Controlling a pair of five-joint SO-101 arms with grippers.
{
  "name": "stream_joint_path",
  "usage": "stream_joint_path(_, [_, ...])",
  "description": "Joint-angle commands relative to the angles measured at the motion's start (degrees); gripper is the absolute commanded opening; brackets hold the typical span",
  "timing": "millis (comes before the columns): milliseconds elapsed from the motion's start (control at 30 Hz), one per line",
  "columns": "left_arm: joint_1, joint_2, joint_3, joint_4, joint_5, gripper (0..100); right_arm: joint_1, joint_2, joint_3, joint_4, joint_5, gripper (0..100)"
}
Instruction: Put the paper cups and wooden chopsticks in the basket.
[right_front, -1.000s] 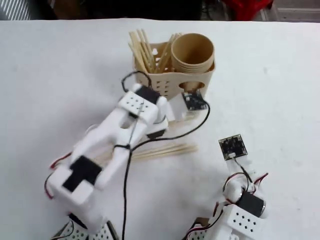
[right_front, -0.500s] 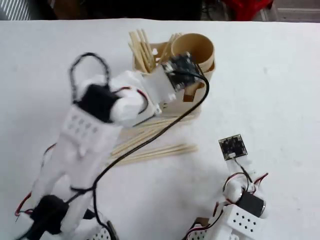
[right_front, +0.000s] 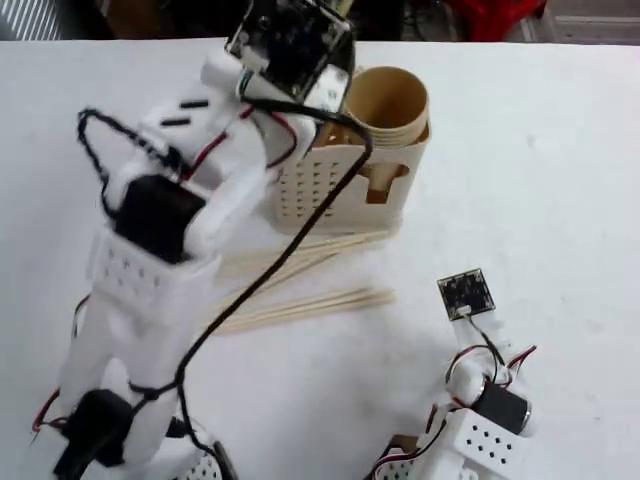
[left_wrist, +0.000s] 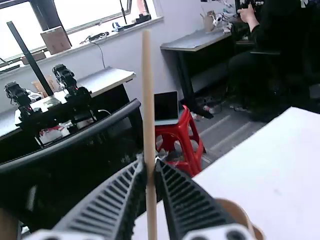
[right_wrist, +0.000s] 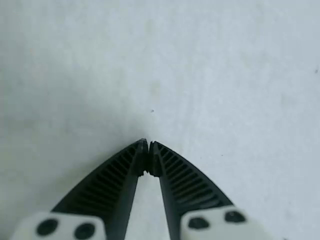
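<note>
In the left wrist view my left gripper (left_wrist: 148, 162) is shut on a single wooden chopstick (left_wrist: 147, 95), held upright, with a paper cup's rim (left_wrist: 235, 210) just below. From above, the left arm (right_front: 180, 200) rises over the cream basket (right_front: 345, 180) and hides the basket's left half. A stack of paper cups (right_front: 385, 100) stands in the basket's right part. Several loose chopsticks (right_front: 310, 303) lie on the table in front of the basket. My right gripper (right_wrist: 146, 145) is shut and empty, low over bare white table.
The right arm (right_front: 480, 405) rests at the near right edge of the white table (right_front: 540, 180), its camera board (right_front: 465, 293) beside the loose chopsticks. A black cable hangs from the left arm across the basket's front. Open table lies to the far right and left.
The left arm rose from the loose chopsticks on the table to above the basket, carrying one chopstick. The chopsticks in the basket are now hidden behind it. The right arm stayed still.
</note>
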Motion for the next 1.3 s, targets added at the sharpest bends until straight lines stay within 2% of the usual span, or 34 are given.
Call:
stream_joint_path(0, [-3.1,4.4,-1.2,-8.3,3.1,2,0.4,-0.4,-0.2,0.4,-0.1,1.7])
stream_joint_path(133, [-6.3,11.4,-4.4,-9.0,12.4,3,0.4,-0.4,-0.2,0.4,-0.1,1.7])
stream_joint_path(333, [-9.4,17.0,-5.4,-6.5,19.9,10,0.4,-0.4,-0.2,0.4,-0.1,1.7])
stream_joint_path(567, [-9.4,13.4,-5.4,2.5,20.2,12,0.3,-0.4,-0.2,0.4,-0.1,1.7])
stream_joint_path(700, [-8.8,5.4,-5.2,15.7,19.5,10,0.4,-0.4,-0.2,0.4,-0.1,1.7])
stream_joint_path(800, [-6.1,0.0,-4.7,28.2,9.8,2,0.4,-0.4,-0.2,0.4,-0.1,1.7])
stream_joint_path(933, [0.7,-4.4,-1.1,44.7,-6.3,3,0.4,-0.4,-0.2,0.4,-0.1,1.7])
stream_joint_path(1033, [4.9,-5.8,5.6,52.4,-11.2,3,0.4,-0.4,-0.2,0.4,-0.1,1.7])
stream_joint_path(1167, [5.6,-5.6,23.6,49.0,-17.5,3,0.4,-0.4,-0.2,0.4,-0.2,1.7])
stream_joint_path(1267, [5.6,-4.7,41.0,36.9,-21.0,3,0.4,-0.4,-0.2,0.4,-0.2,1.7])
